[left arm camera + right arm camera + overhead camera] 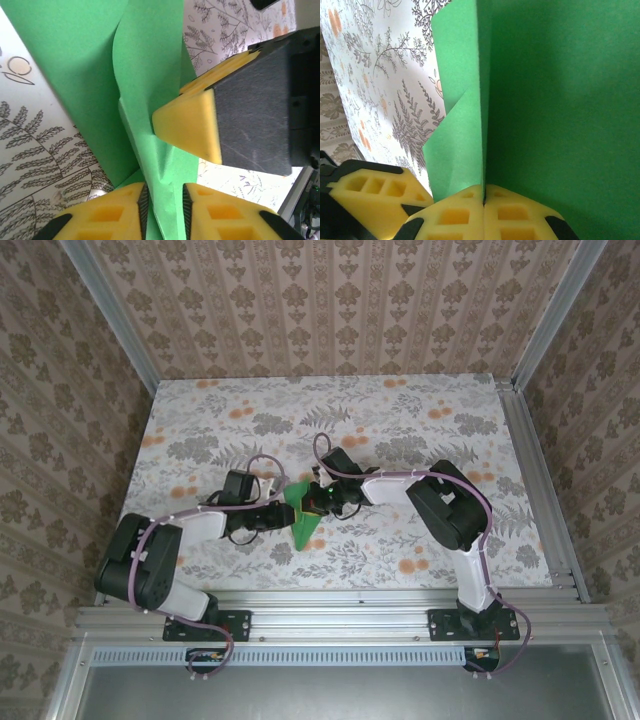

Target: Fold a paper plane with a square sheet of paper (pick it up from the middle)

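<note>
The square sheet of paper [308,518] is bright green and folded into a narrow pointed shape with a centre crease, held up just above the table's middle. My right gripper [484,192] is shut on the crease, and green flaps [560,100] rise on both sides of it. In the left wrist view the folded paper [150,65] runs down between the fingers of my left gripper [165,205]. Its pads stand slightly apart around the fold. The right gripper's yellow fingertip [192,125] presses the paper just beyond. Both grippers meet tip to tip in the top view [305,500].
The floral table [420,430] is bare round the arms. Aluminium rails [535,480] and patterned walls close it in on the left, right and back. Cables loop over both forearms [260,462].
</note>
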Controlling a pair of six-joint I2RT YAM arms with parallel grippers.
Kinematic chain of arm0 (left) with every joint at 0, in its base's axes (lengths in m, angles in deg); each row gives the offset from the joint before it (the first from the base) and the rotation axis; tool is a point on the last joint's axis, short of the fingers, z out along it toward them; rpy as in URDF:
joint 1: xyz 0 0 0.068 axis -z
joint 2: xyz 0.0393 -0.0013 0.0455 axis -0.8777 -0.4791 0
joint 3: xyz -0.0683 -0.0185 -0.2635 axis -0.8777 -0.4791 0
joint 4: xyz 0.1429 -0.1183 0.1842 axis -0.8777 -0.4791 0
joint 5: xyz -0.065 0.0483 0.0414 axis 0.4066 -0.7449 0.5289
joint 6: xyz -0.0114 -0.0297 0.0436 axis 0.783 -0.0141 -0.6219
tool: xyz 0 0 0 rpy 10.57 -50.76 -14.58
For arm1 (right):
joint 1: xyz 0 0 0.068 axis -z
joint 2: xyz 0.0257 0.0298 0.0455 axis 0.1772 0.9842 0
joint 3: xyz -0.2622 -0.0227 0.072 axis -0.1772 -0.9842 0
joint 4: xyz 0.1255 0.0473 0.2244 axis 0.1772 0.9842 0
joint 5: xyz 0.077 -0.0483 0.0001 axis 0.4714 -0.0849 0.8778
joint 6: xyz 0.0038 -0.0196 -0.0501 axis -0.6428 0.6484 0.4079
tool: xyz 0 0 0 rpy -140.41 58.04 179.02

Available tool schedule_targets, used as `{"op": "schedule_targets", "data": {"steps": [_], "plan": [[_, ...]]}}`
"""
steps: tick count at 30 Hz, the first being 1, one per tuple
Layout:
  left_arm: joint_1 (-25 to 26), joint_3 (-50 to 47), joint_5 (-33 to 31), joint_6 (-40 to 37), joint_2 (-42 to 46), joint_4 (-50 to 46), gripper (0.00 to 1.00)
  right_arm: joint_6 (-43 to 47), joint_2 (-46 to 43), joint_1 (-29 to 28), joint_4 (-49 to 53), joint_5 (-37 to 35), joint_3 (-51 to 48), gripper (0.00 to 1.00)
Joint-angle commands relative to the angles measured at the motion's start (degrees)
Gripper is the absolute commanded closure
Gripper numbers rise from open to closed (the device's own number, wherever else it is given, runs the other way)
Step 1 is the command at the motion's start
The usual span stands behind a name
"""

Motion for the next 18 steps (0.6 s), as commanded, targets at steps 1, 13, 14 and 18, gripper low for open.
{"op": "schedule_targets", "data": {"steps": [1,13,14,18], "plan": [[-0.6,1.0,-1.9,-0.6,3.7,-4.0,0.69,0.6,-4.0,-0.3,1.5,-1.5,0.1,0.97],[-0.2,4.2,-4.4,1.5,14.0,-14.5,0.41,-1.5,-11.3,1.8,0.5,-0.7,-2.1,0.99],[-0.2,4.0,-4.0,2.2,14.7,-14.5,0.4,-2.1,-11.9,2.1,-0.2,-0.5,-2.5,0.99],[-0.2,3.1,-3.2,5.6,17.7,-14.2,0.32,-4.4,-13.3,2.8,-3.3,0.7,-4.0,1.0]]}}
